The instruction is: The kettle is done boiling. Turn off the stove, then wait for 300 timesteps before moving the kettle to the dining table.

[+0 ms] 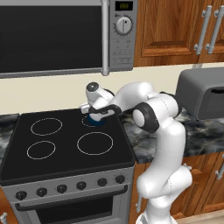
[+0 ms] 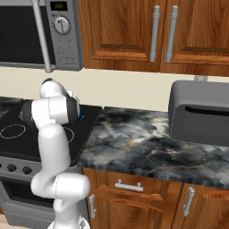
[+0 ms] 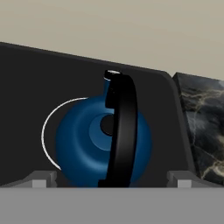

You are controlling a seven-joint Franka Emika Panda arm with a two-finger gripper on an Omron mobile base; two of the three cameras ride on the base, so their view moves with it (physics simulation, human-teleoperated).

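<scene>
Kitchen sim: steel microwave (image 1: 65, 35) upper left, wood cabinets (image 2: 134, 31) right. Black glass stove (image 1: 65, 140), four white rings, dark knobs along steel front. Round glossy dark-blue kettle (image 3: 103, 140) on back right ring, thin black arched handle upright, spout pointing toward back wall. My gripper (image 1: 94, 113) directly over kettle, jaws spread wide either side, holding nothing. Marbled counter (image 2: 143, 134) right, grey toaster oven (image 2: 201, 112).

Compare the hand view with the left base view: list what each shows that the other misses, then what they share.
Hand view alone: the kettle's black handle close up, arching over the lid, with the open gripper astride it.
Left base view alone: the stove's knobs, the microwave above, and the arm's white body.
Shared: the blue kettle on the stove at its rear right burner, and the marbled counter.
</scene>
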